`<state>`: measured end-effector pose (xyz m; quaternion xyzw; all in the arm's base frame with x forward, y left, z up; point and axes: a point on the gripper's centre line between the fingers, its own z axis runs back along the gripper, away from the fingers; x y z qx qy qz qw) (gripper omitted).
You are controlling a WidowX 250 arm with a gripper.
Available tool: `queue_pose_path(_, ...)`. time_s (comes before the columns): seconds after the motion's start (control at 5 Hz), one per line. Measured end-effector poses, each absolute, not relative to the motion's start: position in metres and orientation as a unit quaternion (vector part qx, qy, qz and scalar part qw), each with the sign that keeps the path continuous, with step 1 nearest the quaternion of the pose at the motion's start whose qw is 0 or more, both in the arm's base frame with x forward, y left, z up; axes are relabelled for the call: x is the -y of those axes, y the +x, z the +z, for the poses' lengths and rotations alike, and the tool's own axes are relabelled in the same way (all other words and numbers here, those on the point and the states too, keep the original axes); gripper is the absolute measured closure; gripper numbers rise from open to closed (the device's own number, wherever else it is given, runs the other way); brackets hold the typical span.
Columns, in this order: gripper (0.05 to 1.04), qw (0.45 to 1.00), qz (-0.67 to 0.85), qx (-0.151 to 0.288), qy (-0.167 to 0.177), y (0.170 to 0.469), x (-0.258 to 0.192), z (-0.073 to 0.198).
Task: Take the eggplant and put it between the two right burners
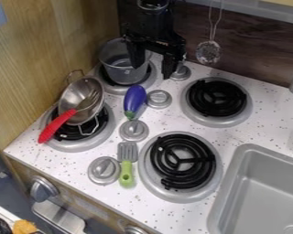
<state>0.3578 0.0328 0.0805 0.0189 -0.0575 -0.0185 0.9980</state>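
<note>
My gripper hangs at the top of the view, above the back left burner and the pot, its two fingers apart and nothing seen between them. The purple eggplant lies on the white stovetop below the gripper, its green end toward the front, beside a round knob. On the right side of the stove are the back right burner and the front right burner, both bare, with a narrow strip of white surface between them.
A grey pot stands on the back left burner. On the front left burner a metal strainer leans with a red-handled utensil. A green-handled spatula lies between knobs. The sink is at right.
</note>
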Motion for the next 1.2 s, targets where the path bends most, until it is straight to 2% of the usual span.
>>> queue_pose_path(0.2, 0.082, 0.999, -0.018, 0.042, 0.017, 0.355, -0.032, 0.067)
queue_pose_path(0.6, 0.082, 0.996, -0.013, 0.086, 0.026, 0.361, -0.049, 0.055)
queue_pose_path(0.8, 0.082, 0.993, -0.02, 0.108, 0.046, 0.371, -0.061, 0.034)
queue_pose_path(1.0, 0.082, 0.993, 0.004, 0.108, 0.038, 0.377, -0.076, 0.012)
queue_pose_path(1.2, 0.082, 0.992, 0.026, 0.107, 0.066, 0.381, -0.088, 0.002)
